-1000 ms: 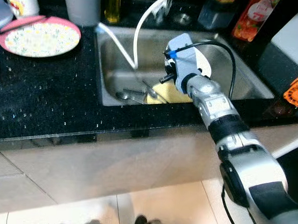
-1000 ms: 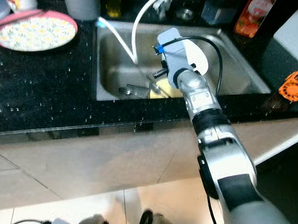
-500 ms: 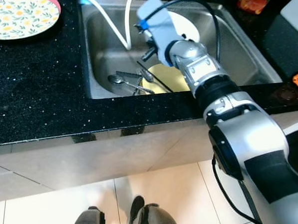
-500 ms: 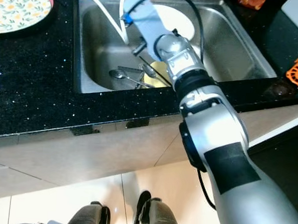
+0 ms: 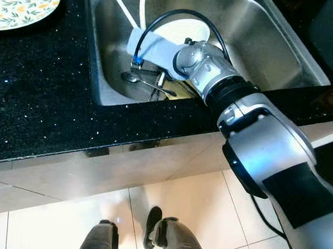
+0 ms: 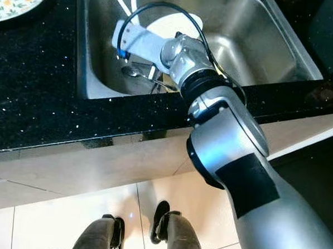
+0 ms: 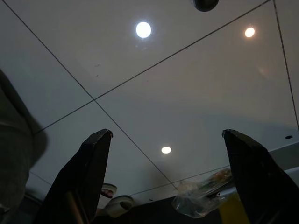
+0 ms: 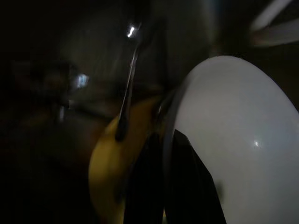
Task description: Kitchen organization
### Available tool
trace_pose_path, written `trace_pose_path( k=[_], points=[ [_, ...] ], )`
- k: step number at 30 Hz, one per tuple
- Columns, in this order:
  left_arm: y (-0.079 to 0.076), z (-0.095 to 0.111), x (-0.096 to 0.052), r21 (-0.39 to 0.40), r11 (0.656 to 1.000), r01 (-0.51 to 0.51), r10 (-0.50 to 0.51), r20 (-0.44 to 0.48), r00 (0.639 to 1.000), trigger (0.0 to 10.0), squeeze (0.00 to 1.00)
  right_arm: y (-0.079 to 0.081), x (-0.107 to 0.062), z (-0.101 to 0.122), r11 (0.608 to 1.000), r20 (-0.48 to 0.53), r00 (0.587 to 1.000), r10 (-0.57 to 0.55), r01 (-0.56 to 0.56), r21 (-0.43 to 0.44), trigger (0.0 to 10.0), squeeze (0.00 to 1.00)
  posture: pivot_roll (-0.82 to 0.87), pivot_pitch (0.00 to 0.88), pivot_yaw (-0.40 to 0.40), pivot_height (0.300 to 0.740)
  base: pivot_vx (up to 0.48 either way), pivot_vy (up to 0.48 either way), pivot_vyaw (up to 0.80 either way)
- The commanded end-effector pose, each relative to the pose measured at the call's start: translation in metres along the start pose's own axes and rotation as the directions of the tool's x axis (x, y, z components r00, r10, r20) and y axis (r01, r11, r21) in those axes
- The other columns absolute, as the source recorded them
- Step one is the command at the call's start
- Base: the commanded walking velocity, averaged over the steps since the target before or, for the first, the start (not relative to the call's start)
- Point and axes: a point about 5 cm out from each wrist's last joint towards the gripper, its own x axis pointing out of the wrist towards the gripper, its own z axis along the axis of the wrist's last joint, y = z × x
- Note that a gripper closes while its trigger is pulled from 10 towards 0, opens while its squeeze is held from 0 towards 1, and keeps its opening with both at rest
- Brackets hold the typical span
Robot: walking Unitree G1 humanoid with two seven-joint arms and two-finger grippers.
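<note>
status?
Right tool down in sink, fingers together beside white plate. Left tool open, idle. Spoon and yellow plate crowd the spot.

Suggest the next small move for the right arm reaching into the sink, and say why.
Probably lift the right tool slowly. In the right wrist view its fingers look pressed together at the rim of the white plate, which leans over a yellow plate beside a spoon in the sink. A gentle raise would test the hold.
</note>
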Motion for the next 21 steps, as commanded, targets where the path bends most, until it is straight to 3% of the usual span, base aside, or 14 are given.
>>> trace_pose_path(
  k=[1,11,13,14,15,16,21],
  points=[
    [-0.019,-0.017,-0.003,0.026,0.997,0.074,-0.072,-0.048,0.996,10.0,0.0,-0.005,-0.004,0.0,0.995,-0.05,0.999,0.014,-0.019,-0.096,10.0,0.0,0.18,0.376,-0.149,0.74,0.0,0.0,0.0],
    [-0.021,-0.013,-0.002,0.027,0.997,0.075,-0.074,-0.036,0.997,10.0,0.0,-0.01,-0.008,0.007,0.983,-0.071,0.997,0.03,-0.042,-0.177,10.0,0.0,0.18,0.366,-0.155,0.74,0.0,0.0,0.0],
    [-0.021,-0.013,-0.002,0.027,0.997,0.076,-0.075,-0.036,0.997,10.0,0.0,-0.009,-0.008,0.007,0.982,-0.074,0.996,0.043,-0.056,-0.182,10.0,0.05,0.18,0.366,-0.155,0.74,0.0,0.0,0.0],
    [-0.021,-0.012,-0.002,0.027,0.997,0.076,-0.075,-0.036,0.997,10.0,0.0,-0.008,-0.008,0.007,0.981,-0.074,0.996,0.058,-0.071,-0.179,10.0,0.41,0.18,0.363,-0.157,0.74,0.0,0.0,0.0],
    [-0.021,-0.012,-0.002,0.027,0.997,0.076,-0.075,-0.036,0.997,10.0,0.0,-0.008,-0.008,0.007,0.981,-0.074,0.996,0.058,-0.071,-0.179,10.0,0.41,0.18,0.363,-0.157,0.74,0.0,0.0,0.0],
    [-0.022,-0.011,-0.001,0.025,0.997,0.075,-0.074,-0.035,0.997,10.0,0.0,-0.008,-0.009,0.007,0.981,-0.07,0.994,0.086,-0.097,-0.17,10.0,1.0,0.18,0.349,-0.158,0.74,0.0,0.0,0.0],
    [-0.021,-0.007,0.0,0.018,0.997,0.07,-0.069,-0.029,0.997,10.0,0.0,-0.011,-0.012,0.009,0.988,-0.023,0.995,0.099,-0.101,-0.119,10.0,1.0,0.18,0.334,-0.156,0.74,0.0,0.0,0.0]
  ],
)
